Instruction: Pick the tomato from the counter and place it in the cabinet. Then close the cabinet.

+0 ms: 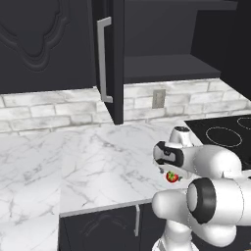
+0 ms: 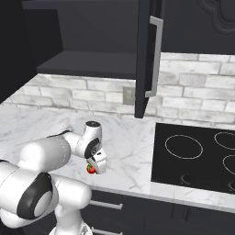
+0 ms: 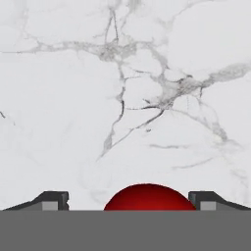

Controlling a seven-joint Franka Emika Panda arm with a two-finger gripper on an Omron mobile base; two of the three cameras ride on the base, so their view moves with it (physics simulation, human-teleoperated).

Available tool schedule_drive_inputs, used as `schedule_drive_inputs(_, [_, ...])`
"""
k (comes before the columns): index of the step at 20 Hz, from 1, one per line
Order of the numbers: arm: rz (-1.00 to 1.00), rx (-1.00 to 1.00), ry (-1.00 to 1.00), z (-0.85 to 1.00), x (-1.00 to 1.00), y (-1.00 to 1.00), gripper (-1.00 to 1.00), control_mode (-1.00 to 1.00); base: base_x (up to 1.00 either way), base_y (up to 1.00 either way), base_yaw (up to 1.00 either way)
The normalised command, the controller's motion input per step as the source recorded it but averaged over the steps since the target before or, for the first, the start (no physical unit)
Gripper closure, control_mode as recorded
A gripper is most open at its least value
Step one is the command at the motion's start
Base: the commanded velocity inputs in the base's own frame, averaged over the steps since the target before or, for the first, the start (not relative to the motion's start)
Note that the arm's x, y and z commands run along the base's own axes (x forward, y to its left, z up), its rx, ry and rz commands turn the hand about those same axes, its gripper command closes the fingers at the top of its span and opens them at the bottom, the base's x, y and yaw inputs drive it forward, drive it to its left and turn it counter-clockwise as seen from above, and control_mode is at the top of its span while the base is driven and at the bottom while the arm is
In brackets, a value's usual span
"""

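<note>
Tomato (image 3: 148,197) pickup is the step in hand. The tomato lies on the counter (image 1: 98,162), near its front edge and to the left of the black cooktop (image 2: 193,156), directly beneath the lowered hand. In the hand view the gripper (image 3: 128,200) is seen with its jaws spread apart, one fingertip on each side of the red fruit with a visible gap only at the left side; nothing is clamped yet.

For the next move, a closing of the jaws onto the fruit is judged to be called for (a slight further descent may be needed first, which cannot be told from these views), followed by a lift up and back toward the cabinet (image 1: 162,66), whose door (image 1: 110,59) stands open above the far side of the counter.

Orientation of the tomato is of little consequence: the body is near round, so no marked long axis is shown. In the left base view a trace of green is visible at its upper near side, which suggests that the stem cap is turned upward and slightly tilted; the exact direction cannot be told.
</note>
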Motion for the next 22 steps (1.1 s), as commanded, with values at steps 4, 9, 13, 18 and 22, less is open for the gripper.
schedule_drive_inputs(4, [0.0, 0.0, -0.31, -0.54, 0.0, 0.17, 1.0, -1.0, 0.0, 0.0, 0.0])
schedule_drive_inputs(9, [-0.05, 0.01, -0.23, -0.37, -0.38, -0.02, 1.0, -1.0, 0.0, 0.0, 0.0])
schedule_drive_inputs(13, [-0.09, 0.1, -0.27, 0.54, -0.87, -0.18, 1.0, -1.0, 0.0, 0.0, 0.0])
schedule_drive_inputs(18, [-0.01, 0.12, -0.33, 1.0, -0.62, -0.05, 1.0, -1.0, 0.0, 0.0, 0.0])
schedule_drive_inputs(22, [0.0, 0.04, -0.26, 1.0, -0.12, 0.01, 1.0, -1.0, 0.0, 0.0, 0.0])
